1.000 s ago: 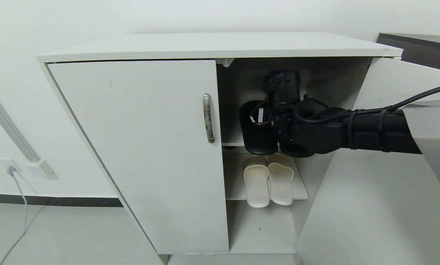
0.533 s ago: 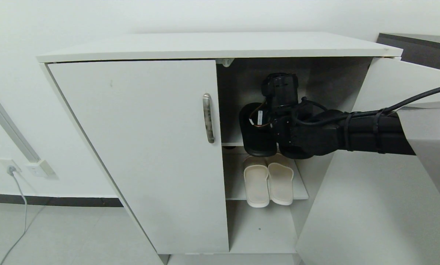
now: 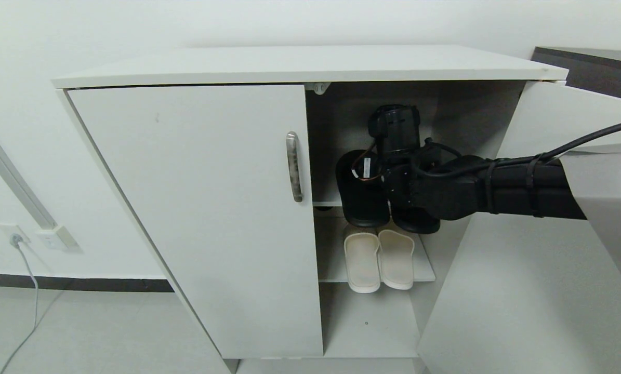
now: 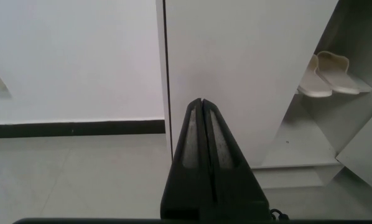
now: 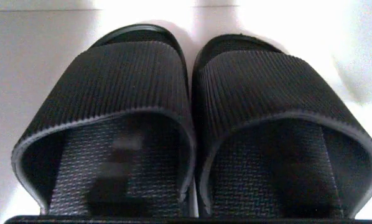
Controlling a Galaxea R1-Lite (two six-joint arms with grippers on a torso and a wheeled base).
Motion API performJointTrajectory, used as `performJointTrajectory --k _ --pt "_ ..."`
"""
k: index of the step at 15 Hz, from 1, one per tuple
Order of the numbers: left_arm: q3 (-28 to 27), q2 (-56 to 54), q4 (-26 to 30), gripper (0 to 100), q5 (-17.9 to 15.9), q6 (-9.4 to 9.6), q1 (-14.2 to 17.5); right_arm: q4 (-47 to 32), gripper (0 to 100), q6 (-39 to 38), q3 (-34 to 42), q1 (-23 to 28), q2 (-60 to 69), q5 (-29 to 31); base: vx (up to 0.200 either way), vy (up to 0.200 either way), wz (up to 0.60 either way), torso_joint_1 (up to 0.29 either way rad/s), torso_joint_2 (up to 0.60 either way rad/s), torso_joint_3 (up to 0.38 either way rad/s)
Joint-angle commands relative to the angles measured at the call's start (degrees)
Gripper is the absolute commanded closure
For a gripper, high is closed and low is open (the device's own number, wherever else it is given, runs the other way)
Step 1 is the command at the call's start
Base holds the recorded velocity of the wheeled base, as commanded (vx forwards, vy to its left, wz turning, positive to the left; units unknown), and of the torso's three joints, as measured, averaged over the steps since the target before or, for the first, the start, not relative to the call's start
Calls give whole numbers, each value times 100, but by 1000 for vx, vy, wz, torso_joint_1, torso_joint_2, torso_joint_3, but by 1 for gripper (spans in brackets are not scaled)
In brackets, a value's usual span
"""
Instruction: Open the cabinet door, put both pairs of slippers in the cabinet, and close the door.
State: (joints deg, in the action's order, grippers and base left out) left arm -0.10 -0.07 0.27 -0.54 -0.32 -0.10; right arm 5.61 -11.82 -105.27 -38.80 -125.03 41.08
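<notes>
The white cabinet [image 3: 289, 62] has its right door [image 3: 523, 291] swung open and its left door [image 3: 196, 208] closed. My right gripper [image 3: 396, 174] is inside the upper compartment, opening at the pair of black slippers [image 3: 362, 192], whose heels overhang the upper shelf [image 3: 325, 200]. Up close, the black slippers [image 5: 130, 93] lie side by side, toes pointing inward. A pair of white slippers [image 3: 378, 259] sits on the lower shelf [image 3: 331, 259]. My left gripper [image 4: 201, 109] is shut on nothing, low in front of the closed door, with the white slippers [image 4: 326, 74] off to one side.
The closed door carries a metal handle [image 3: 293, 166]. A wall socket with a cable [image 3: 14, 240] is at the left, above bare grey floor [image 3: 81, 332]. The cabinet's bottom compartment [image 3: 367, 327] holds nothing.
My right arm has lowered a little with the black slippers, so their heels now hang lower over the white pair. The left arm and the doors have not moved.
</notes>
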Motion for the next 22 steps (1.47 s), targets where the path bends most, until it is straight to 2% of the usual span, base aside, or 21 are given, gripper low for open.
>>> performJointTrajectory --k 1,9,16,21,22 --pt "1 7 0 100 1 -3 1 2 0 -4 112 -13 101 5 0 0 0 0 0 0" --pt "1 7 0 100 1 5 1 54 0 -39 1333 -409 1218 58 0 0 0 0 0 0" --pt "1 7 0 100 1 5 1 63 0 -197 2854 -1235 2553 58 0 0 0 0 0 0" --pt "1 7 0 100 -8 14 1 380 0 -408 3768 -1472 3054 -65 0 0 0 0 0 0" --pt "1 7 0 100 -8 23 1 573 100 -400 3970 -1472 3054 -171 0 0 0 0 0 0"
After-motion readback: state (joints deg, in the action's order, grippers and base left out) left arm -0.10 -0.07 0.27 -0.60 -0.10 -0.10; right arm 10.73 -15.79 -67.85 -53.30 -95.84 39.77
